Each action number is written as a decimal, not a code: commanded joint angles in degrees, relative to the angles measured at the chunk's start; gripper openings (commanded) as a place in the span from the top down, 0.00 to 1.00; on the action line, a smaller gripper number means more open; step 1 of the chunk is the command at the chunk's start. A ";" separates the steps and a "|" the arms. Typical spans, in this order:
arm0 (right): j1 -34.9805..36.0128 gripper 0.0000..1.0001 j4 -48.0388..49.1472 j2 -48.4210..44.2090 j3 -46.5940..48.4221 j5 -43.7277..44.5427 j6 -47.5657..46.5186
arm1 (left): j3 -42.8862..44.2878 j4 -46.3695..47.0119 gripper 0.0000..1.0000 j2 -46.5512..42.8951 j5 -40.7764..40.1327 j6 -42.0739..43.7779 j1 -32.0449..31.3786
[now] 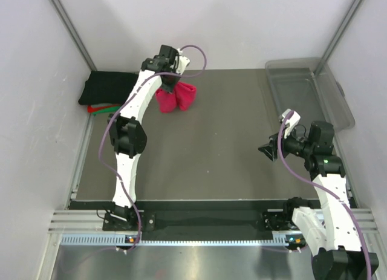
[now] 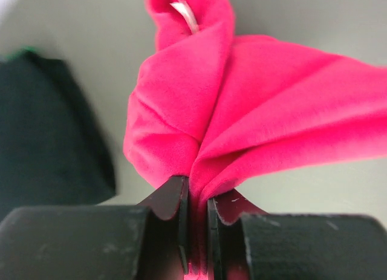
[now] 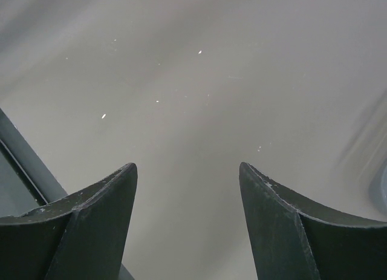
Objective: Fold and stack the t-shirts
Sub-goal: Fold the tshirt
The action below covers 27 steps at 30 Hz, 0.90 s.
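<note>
The bright pinkish-red t-shirt (image 1: 177,97) hangs bunched from my left gripper (image 1: 170,81) at the back of the table. In the left wrist view the left gripper (image 2: 198,186) is shut on a fold of this t-shirt (image 2: 242,117), and its white neck label (image 2: 184,14) shows at the top. A folded black t-shirt (image 1: 109,87) lies at the back left on top of red (image 1: 97,109) and green (image 1: 107,106) ones. The black one also shows in the left wrist view (image 2: 48,141). My right gripper (image 1: 266,149) is open and empty over bare table at the right (image 3: 187,171).
A clear plastic bin (image 1: 305,89) stands at the back right. Grey walls close in the left and right sides. A metal rail (image 1: 181,222) runs along the near edge by the arm bases.
</note>
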 commanded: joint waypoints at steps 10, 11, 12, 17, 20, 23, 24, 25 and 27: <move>-1.11 0.31 2.22 2.41 0.87 -1.88 -0.59 | 1.54 0.00 1.00 -0.75 34.66 -14.03 17.37; -1.20 0.31 2.22 2.59 0.95 -1.88 -0.59 | 1.63 0.35 1.00 -0.58 35.11 -14.56 17.55; -1.20 0.31 2.31 2.85 0.95 -1.88 -0.50 | 1.63 1.05 1.00 -0.31 35.37 -15.26 17.73; -1.72 0.31 2.39 3.56 1.04 -1.97 -0.33 | 4.00 1.50 1.00 3.55 34.59 -15.18 18.00; -1.90 0.31 2.48 3.73 1.22 -1.97 -0.33 | 4.97 1.67 1.00 4.96 33.44 -14.92 17.91; -1.99 0.31 2.48 3.99 1.13 -2.05 -0.24 | 4.10 0.62 1.00 4.79 34.32 -13.43 17.29; -2.07 0.31 2.66 4.00 1.21 -2.14 -0.33 | 3.65 0.36 1.00 4.18 35.28 -12.81 16.68; -2.08 0.31 2.66 4.08 1.13 -2.32 -0.33 | 3.22 0.01 1.00 3.82 35.89 -12.37 16.24; -2.08 0.31 2.83 4.26 1.21 -2.58 -0.33 | 1.72 -1.31 1.00 2.34 38.00 -11.32 14.75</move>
